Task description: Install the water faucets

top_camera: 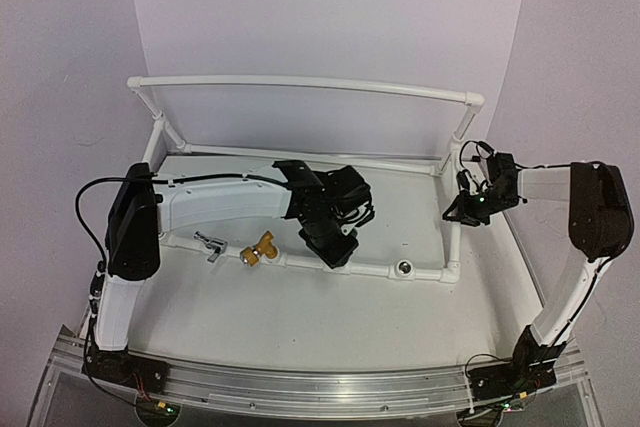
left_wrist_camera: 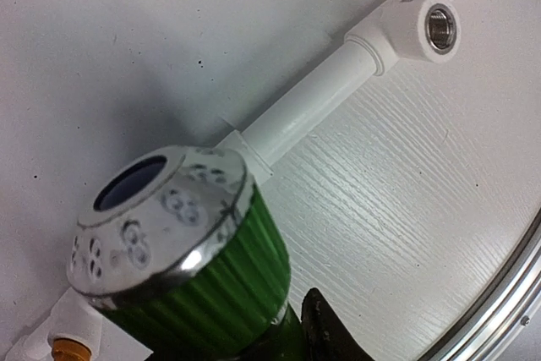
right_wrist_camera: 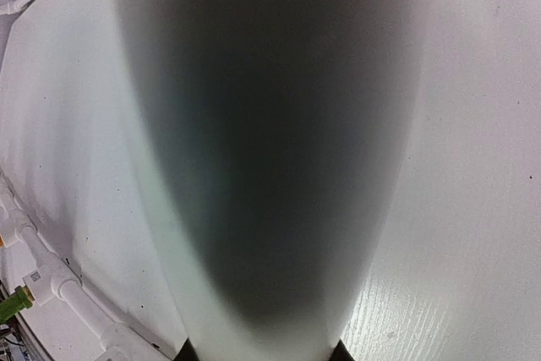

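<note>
The left gripper (top_camera: 335, 245) straddles the green faucet (left_wrist_camera: 215, 289) on the front rail of the pipe frame (top_camera: 300, 83); whether it grips cannot be told. The right gripper (top_camera: 464, 207) clamps that frame's right post.

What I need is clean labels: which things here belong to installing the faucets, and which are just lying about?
Job: green faucet, brass faucet, silver faucet, white pipe frame, empty socket.
Just there: aluminium rail, table.
</note>
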Robot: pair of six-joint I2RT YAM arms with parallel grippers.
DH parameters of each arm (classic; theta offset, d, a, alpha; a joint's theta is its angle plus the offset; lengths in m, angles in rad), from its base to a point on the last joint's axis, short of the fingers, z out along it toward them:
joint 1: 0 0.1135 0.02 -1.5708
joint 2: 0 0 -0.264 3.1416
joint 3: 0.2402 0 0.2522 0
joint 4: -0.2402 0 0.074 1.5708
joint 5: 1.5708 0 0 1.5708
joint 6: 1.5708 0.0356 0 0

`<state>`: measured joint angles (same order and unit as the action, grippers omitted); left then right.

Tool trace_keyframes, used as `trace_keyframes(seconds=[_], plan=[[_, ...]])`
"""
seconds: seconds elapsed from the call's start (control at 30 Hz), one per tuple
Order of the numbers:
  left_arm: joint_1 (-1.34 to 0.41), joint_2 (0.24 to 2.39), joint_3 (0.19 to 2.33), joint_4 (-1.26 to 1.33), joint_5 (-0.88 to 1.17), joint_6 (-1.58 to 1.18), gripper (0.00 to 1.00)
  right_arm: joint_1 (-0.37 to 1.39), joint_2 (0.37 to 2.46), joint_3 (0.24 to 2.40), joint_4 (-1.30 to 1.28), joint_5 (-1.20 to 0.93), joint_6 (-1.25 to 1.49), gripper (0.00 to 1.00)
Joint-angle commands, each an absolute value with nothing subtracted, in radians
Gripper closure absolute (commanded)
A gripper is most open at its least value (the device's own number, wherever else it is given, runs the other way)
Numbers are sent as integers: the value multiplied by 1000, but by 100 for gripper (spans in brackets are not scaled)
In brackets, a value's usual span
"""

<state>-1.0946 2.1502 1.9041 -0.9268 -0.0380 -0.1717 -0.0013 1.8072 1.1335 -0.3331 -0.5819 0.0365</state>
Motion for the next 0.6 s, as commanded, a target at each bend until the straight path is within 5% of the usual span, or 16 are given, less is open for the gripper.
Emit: trace_keyframes(seconds=[0.0,0.2,0.57], plan=[[-1097,2106,1921,-946,-33,-95,63,21,1850,1132,-440,-630,-38,94],[-1097,2086,1921,-953,-63,-115,35,21,1854,1136,-446,-627,-39,86],[-1098,2041,1930,-943,-98,-111,19,21,1846,1141,-455,-629,-45,70]])
